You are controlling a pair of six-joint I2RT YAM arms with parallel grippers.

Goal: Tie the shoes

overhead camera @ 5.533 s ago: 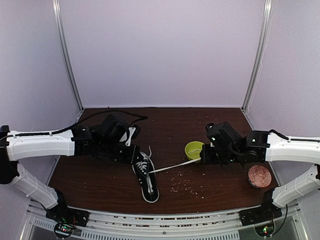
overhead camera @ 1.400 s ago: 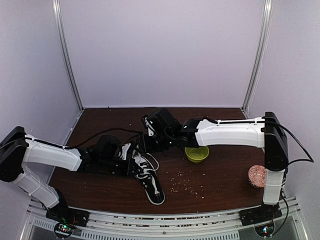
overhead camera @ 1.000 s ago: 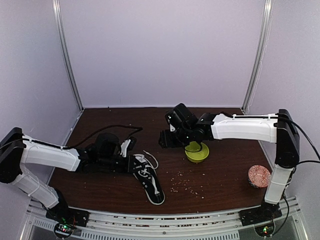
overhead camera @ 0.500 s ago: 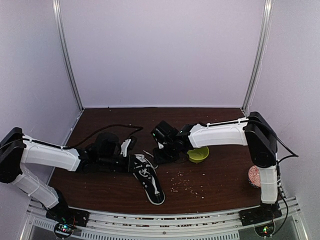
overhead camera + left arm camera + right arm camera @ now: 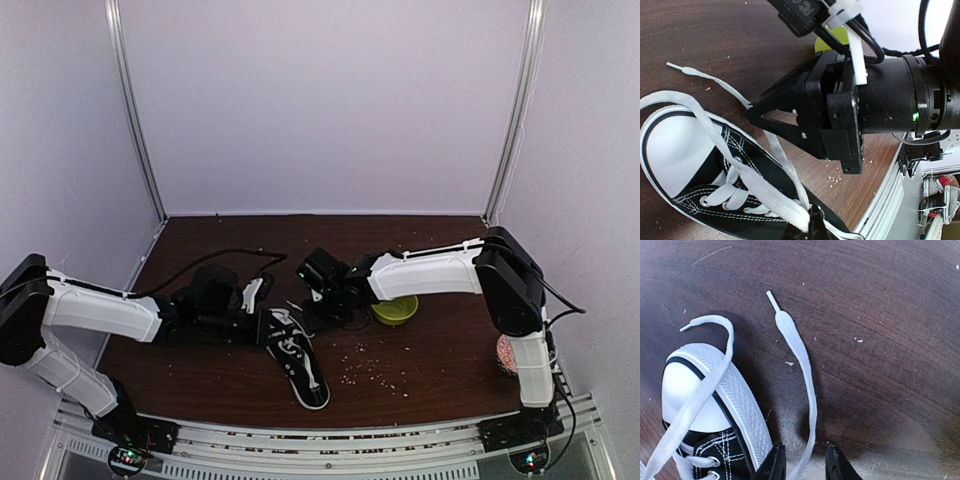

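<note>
The black shoe (image 5: 298,362) with white toe cap lies near the table's front, its toe toward the back left in the right wrist view (image 5: 687,385). My left gripper (image 5: 812,227) is shut on a white lace (image 5: 760,192) over the shoe's eyelets (image 5: 705,202). My right gripper (image 5: 805,465) is low over the table just right of the toe. It is open, and the other loose lace (image 5: 801,355) runs between its two fingers (image 5: 775,462). That lace's tip lies free on the wood. From above, the right gripper (image 5: 315,305) is close beside the left gripper (image 5: 262,325).
A green bowl (image 5: 397,309) sits right of the right gripper, under its forearm. A patterned bowl (image 5: 518,352) stands at the far right. Crumbs (image 5: 375,370) are scattered right of the shoe. A black cable (image 5: 222,257) trails behind the left arm.
The right arm swung left from above the green bowl and came down beside the shoe's toe, its jaws narrowing round the loose lace. The left arm came down a little and the shoe shifted slightly.
</note>
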